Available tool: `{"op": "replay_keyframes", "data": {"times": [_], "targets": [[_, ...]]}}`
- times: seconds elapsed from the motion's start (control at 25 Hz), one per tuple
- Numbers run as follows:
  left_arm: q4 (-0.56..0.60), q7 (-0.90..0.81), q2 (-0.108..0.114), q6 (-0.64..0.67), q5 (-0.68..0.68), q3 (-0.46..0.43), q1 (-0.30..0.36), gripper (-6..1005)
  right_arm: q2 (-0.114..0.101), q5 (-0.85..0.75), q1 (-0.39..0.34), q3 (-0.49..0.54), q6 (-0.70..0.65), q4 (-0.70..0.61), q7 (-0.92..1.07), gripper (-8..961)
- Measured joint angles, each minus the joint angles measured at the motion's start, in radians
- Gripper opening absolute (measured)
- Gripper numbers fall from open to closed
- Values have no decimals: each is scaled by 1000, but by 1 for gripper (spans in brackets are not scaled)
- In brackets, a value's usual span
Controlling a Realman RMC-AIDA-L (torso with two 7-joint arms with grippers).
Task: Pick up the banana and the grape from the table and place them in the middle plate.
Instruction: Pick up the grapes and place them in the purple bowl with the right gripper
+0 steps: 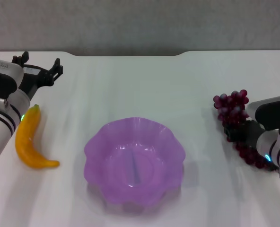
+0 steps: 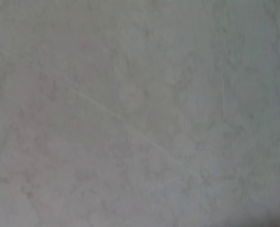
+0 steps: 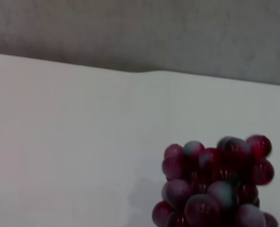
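The yellow-orange banana lies on the white table at the left, left of the plate. My left gripper is open and empty, beyond the banana's green-tipped end. The left wrist view shows only the grey wall. The light purple scalloped plate sits empty in the middle front. The dark red grape bunch lies at the right. My right gripper is down on the middle of the bunch and covers part of it. The grapes' far end fills the right wrist view's lower part.
The table's far edge meets a grey wall behind. The tabletop shows between the banana and the plate and between the plate and the grapes. Both forearms enter from the left and right sides.
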Motion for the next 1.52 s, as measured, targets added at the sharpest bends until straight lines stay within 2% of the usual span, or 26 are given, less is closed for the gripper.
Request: {"op": "replay_keyframes", "data": {"times": [0.12, 0.36, 0.64, 0.88, 1.08, 1.52], "targets": [[0, -1, 0, 0, 0, 0, 0, 893, 1, -2, 4, -2, -1, 6, 16, 449], [4, -1, 0, 0, 0, 0, 7, 893, 1, -7, -54, -62, -103, -77, 17, 448], [1, 0, 1, 0, 0, 0, 11, 893, 3, -4, -85, -113, -210, -87, 19, 445], [1, 0, 1, 0, 0, 0, 13, 893, 2, -9, -91, -132, -247, -92, 45, 445], [3, 1, 2, 0, 0, 0, 19, 893, 2, -10, -113, -190, -331, -136, 46, 446], [1, 2, 4, 2, 0, 0, 43, 893, -1, -19, -133, -251, -422, -203, 38, 439]]}}
